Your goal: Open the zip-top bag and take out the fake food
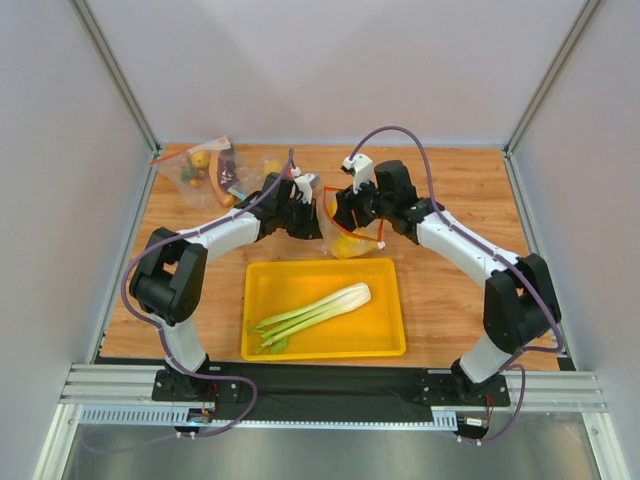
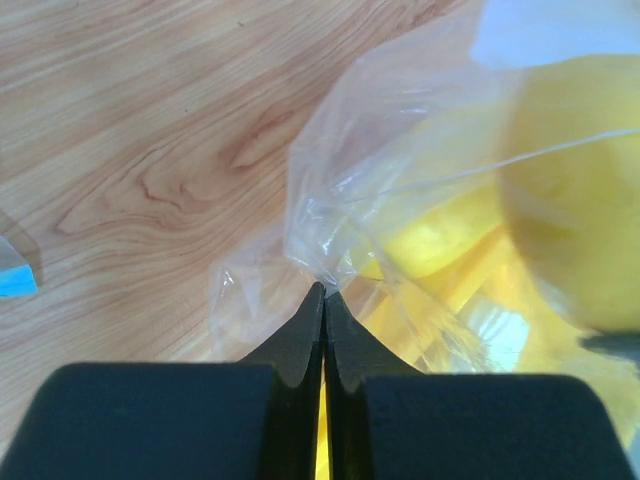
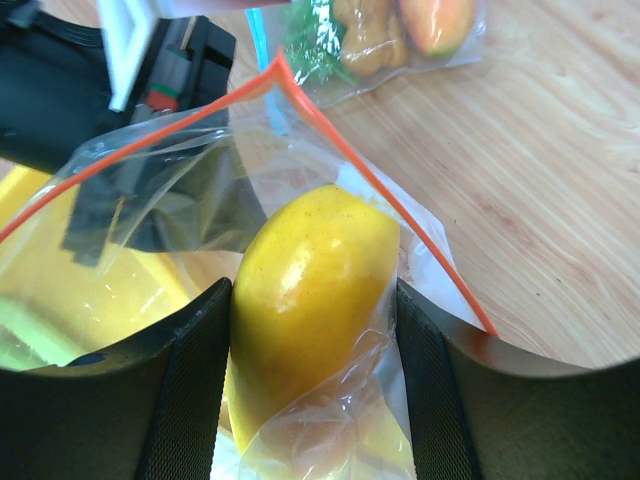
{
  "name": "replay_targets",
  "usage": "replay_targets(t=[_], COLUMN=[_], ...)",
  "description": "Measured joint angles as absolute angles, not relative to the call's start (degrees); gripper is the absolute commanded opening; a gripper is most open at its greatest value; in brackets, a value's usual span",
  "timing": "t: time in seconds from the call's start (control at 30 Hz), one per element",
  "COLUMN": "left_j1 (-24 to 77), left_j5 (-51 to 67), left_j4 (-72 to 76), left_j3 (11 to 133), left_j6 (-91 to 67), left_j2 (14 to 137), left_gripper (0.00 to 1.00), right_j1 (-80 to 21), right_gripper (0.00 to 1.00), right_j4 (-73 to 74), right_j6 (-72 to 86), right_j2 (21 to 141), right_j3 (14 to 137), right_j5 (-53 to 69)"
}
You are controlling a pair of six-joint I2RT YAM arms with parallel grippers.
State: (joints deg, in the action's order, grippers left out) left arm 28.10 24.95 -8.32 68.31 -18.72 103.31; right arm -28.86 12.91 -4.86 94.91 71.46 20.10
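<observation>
We find the celery-like stalk lying in the yellow tray, so one piece of three is out. Just beyond the tray's far edge the zip-top bag is held with its mouth open: the left gripper is clamped flat on a fold of its plastic, and the right gripper, inside the mouth, presses its fingers to both sides of the yellow fruit. That fruit is not yet out; the orange fruit we cannot make out in the held bag.

Near-centre on table: tray, stalk lying diagonally in it. Behind tray: zip-top bag, left gripper pinching its left edge, right gripper at its right, straddling fruit inside. Far-left corner: other bags.
</observation>
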Motion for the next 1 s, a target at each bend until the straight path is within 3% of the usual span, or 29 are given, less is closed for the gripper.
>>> replay_targets(t=[0.6,0.73,1.0], left_j1=[28.6,28.6,28.6], left_j5=[26.9,26.6,26.4], left_j4=[-6.2,-7.2,-7.9], left_j3=[70.1,70.1,70.1], left_j6=[-19.1,-19.1,-19.1], left_j2=[103.3,103.3,103.3], left_gripper=[0.00,0.00,0.00], right_j1=[-28.3,-27.7,-27.5], right_gripper=[0.46,0.47,0.60], right_j4=[1.2,-7.7,-19.4], right_j6=[12.6,18.7,24.6], right_j2=[81.2,81.4,83.5], right_j3=[59.0,54.3,52.4], right_j5=[12.7,14.3,23.3])
